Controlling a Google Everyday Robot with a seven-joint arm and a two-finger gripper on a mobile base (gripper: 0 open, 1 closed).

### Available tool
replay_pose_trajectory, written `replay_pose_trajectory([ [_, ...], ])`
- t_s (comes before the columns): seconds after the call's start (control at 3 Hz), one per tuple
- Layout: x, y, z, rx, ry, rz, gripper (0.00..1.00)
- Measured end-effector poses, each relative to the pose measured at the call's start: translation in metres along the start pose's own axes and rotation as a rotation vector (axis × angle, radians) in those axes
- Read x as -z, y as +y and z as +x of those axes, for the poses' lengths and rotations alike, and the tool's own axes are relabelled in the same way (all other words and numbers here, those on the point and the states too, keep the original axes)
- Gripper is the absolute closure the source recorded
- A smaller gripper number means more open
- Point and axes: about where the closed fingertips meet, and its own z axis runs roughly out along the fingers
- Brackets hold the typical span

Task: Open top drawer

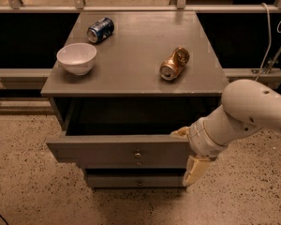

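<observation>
gripper (188,153) at top drawer (98,150) R edge

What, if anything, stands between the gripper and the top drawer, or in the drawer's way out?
Nothing visible. The gripper sits at the right end of the top drawer, against its front, and no object lies on the floor ahead of the pulled-out drawer.

Pincer (191,154) at top drawer (113,150), right end
</observation>
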Motion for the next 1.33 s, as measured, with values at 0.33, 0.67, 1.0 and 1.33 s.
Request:
replay_pose_trajectory([
  [0.33, -0.011, -0.023, 0.006, -0.013, 0.008, 0.036, 0.0],
  [0.67, -0.033, -0.041, 0.019, -0.032, 0.027, 0.058, 0.0],
  [1.0, -0.062, -0.059, 0.033, -0.052, 0.067, 0.068, 0.04],
  [1.33, -0.071, -0.062, 0.037, -0.056, 0.084, 0.065, 0.26],
])
